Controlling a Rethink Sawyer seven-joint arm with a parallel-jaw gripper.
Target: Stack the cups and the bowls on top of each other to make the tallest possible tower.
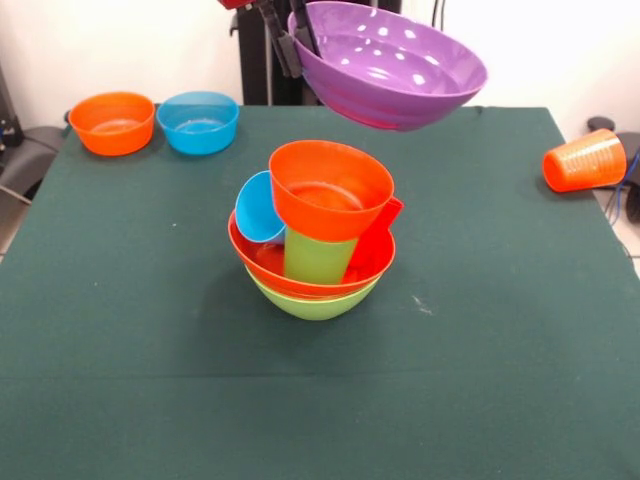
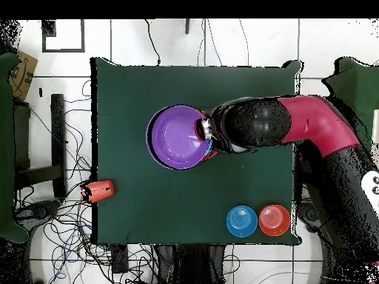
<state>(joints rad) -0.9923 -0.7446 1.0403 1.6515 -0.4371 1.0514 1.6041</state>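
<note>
My gripper is shut on the rim of the large purple bowl and holds it in the air above and behind the tower. The tower's base is a lime green bowl with an orange-red bowl in it. In that bowl stands a lime green cup, with a light blue cup and a red cup leaning beside it. A small orange bowl sits on the green cup. In the overhead view the purple bowl hides the tower, with the gripper at its rim.
A small orange bowl and a small blue bowl stand at the table's far left corner; they also show overhead. An orange cup lies on its side at the table's right edge.
</note>
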